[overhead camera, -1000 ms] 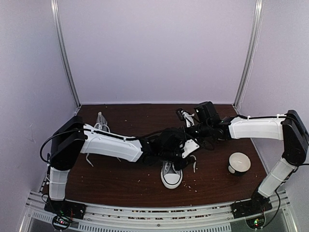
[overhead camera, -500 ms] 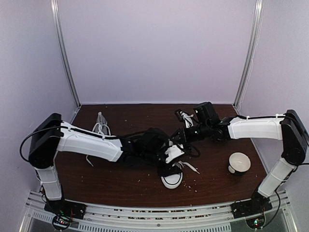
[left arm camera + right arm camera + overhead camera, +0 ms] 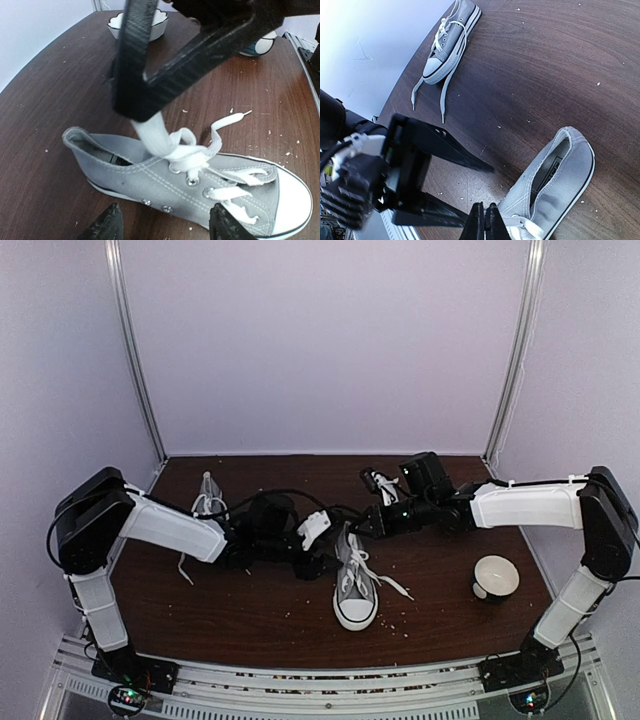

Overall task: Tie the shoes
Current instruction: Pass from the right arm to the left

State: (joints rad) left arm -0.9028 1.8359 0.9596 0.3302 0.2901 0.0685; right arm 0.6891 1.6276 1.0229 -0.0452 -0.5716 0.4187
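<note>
Left gripper (image 3: pixel 168 222) has released and withdrawn toward nine o'clock, jaws apart, empty. My right gripper (image 3: pixel 485 220) stays pinched on the flat white lace (image 3: pixel 155 135) of the grey canvas sneaker (image 3: pixel 356 590). Knot unfinished.

Both arms wear white plastic shells (image 3: pixel 172 527) between bulky black joint housings (image 3: pixel 608 525). Thin black cables (image 3: pixel 262 492) loop alongside. Small green lights (image 3: pixel 528 702) dot the black bases (image 3: pixel 135 672).

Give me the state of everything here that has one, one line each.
near shoe, upright on its sole, no finished bow.
lace, stretched up from the near shoe, clamped in the right fingers.
far shoe, upright, untied, laces trailing on the table.
left fingers, open, empty.
right fingers, shut on the lace.
bowl, upright, apart from both shoes.
</note>
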